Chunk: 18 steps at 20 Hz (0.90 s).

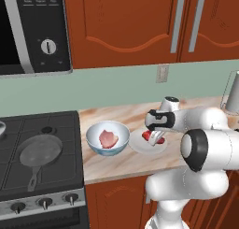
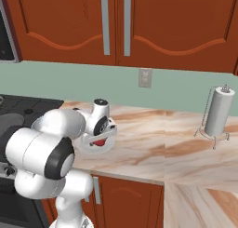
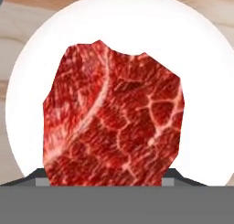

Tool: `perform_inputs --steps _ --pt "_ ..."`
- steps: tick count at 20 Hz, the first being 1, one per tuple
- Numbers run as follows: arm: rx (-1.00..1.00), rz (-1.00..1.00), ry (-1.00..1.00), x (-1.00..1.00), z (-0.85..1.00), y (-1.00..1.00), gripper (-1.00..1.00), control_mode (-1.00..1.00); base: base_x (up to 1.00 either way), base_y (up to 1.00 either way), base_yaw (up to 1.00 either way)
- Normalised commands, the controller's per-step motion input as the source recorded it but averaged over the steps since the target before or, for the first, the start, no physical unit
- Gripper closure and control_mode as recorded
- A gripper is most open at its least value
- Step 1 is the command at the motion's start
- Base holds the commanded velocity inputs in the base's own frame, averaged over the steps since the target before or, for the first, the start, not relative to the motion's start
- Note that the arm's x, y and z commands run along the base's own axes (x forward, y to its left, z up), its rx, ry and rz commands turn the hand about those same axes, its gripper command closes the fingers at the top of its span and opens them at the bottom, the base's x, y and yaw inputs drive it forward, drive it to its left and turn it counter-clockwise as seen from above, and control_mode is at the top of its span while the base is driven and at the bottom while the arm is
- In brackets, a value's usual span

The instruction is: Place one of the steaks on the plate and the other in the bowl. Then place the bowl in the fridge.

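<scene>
straddling red steak (image 3: pixel 113 118) on plate (image 3: pixel 205 104); gripper (image 1: pixel 154 137) wide

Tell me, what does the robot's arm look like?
The arm is smooth and white, made of fat rounded tubes. Its joints have dark rings, like the big black band near the elbow. The gripper at the end is white and dark. No cables show.

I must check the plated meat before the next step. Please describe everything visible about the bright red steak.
The bright red raw steak, marbled with thin whitish fat lines and irregular in outline, lies over the small flat round white plate, on the marble-look counter, right of the patterned bowl. The gripper is directly over it; whether it touches, I cannot tell.
</scene>
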Motion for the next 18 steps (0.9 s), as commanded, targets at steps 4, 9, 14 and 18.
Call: perform_inputs --steps 4,9,14,18 --pt "0.03 0.16 0.03 0.39 -0.08 0.00 1.00 -1.00 0.00 0.00 0.00" --pt "0.01 0.14 0.02 0.16 -0.18 0.10 -1.00 -1.00 0.00 0.00 0.00" --pt "0.01 0.09 0.02 0.00 -0.18 0.18 -1.00 -1.00 0.00 0.00 0.00" --pt "0.00 0.03 0.00 0.00 0.00 0.00 -1.00 -1.00 0.00 0.00 0.00"
